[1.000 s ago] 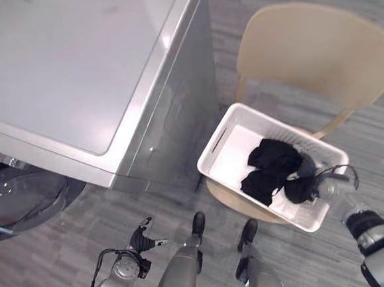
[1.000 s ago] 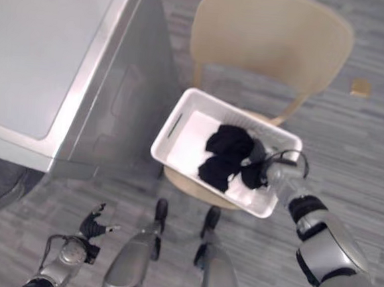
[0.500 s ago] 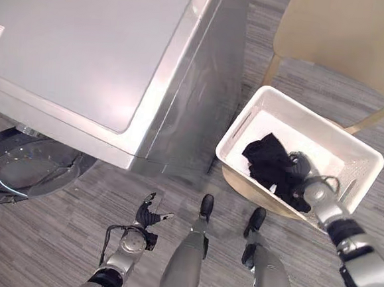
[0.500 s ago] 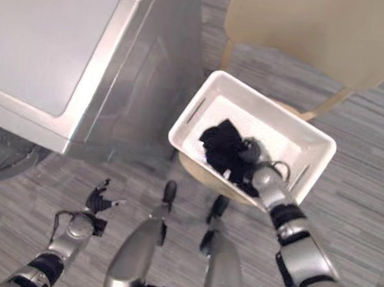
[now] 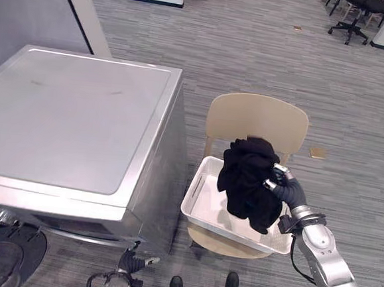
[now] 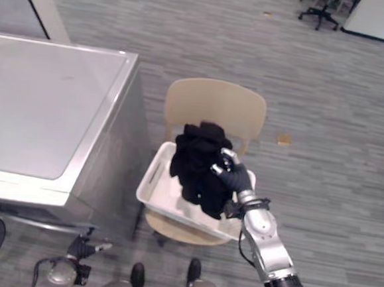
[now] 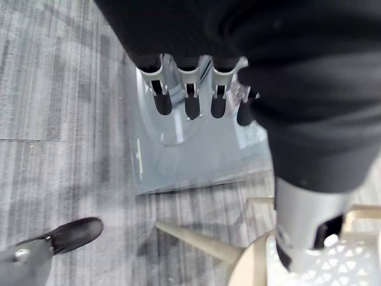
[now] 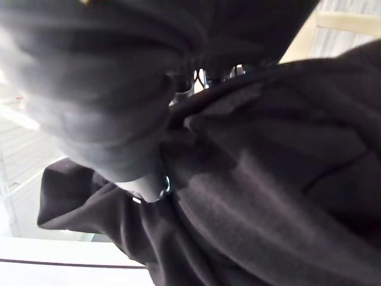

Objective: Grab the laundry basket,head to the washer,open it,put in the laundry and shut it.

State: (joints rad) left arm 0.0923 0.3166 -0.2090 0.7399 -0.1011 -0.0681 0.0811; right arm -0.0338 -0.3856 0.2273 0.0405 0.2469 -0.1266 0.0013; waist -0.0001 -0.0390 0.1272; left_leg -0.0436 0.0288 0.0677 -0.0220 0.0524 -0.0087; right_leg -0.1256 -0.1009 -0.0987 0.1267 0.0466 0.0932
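Matt black cloth laundry (image 5: 247, 181); glossy white plastic basket (image 5: 203, 207); brushed metal washer (image 5: 67, 127); smooth beige chair (image 5: 257, 122); grey carpet floor (image 5: 266, 49).

The washer (image 5: 73, 131) sits on the left, with the chair (image 5: 257, 122) just beside it on the right. The laundry basket (image 5: 203, 211) rests on the chair seat, the seat's front out past its near edge. The right hand (image 5: 285, 189) comes in from the lower right and is clamped on the laundry (image 5: 245, 181) — the bundle hangs above the basket, in front of the chair back. The left hand (image 5: 131, 262) is low by the washer's front corner, fingers straight. An office chair (image 5: 353, 16) stands far behind, at the right.
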